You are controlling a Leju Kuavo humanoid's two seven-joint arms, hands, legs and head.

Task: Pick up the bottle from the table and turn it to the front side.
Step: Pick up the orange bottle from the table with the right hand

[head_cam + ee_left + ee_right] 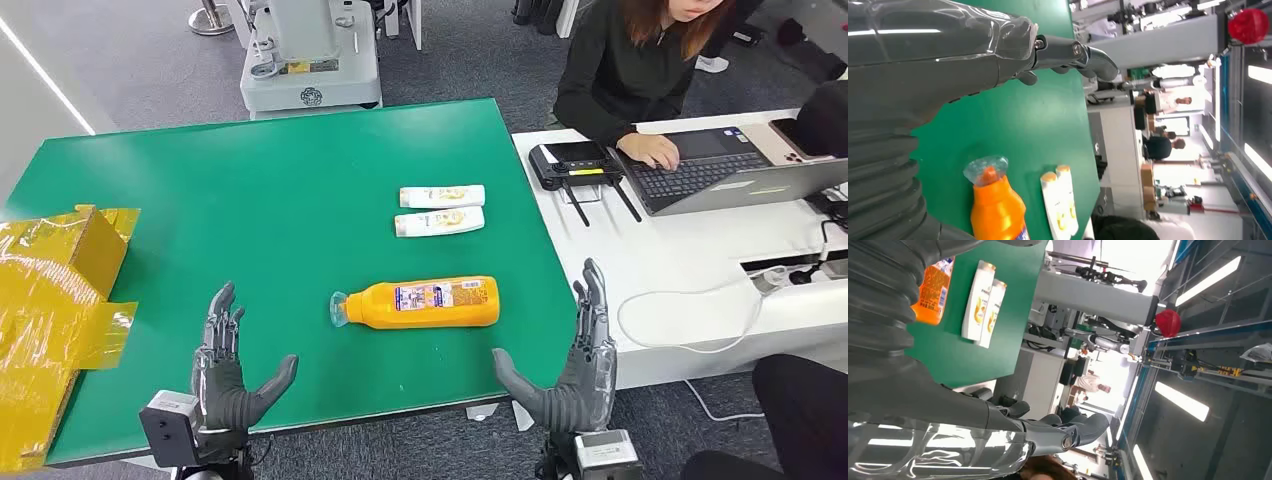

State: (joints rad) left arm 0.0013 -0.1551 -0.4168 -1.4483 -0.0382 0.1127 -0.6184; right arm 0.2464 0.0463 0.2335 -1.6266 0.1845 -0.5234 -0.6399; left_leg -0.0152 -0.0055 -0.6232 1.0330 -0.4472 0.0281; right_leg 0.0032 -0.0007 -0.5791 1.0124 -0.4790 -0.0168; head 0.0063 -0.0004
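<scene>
An orange bottle point(425, 302) with a clear cap lies on its side on the green table point(250, 190), cap pointing left, its printed label facing up. The left wrist view catches its cap end point(990, 200) and the right wrist view its body point(933, 290). My left hand point(228, 365) hovers open over the table's near edge, to the left of the bottle and apart from it. My right hand point(575, 360) is open at the near right corner, to the right of the bottle. Neither hand touches anything.
Two white shampoo bottles point(440, 209) lie side by side beyond the orange one. A yellow cardboard box point(55, 300) sits at the table's left edge. A person point(640, 70) types on a laptop point(730, 165) at the white desk point(680, 260) on the right.
</scene>
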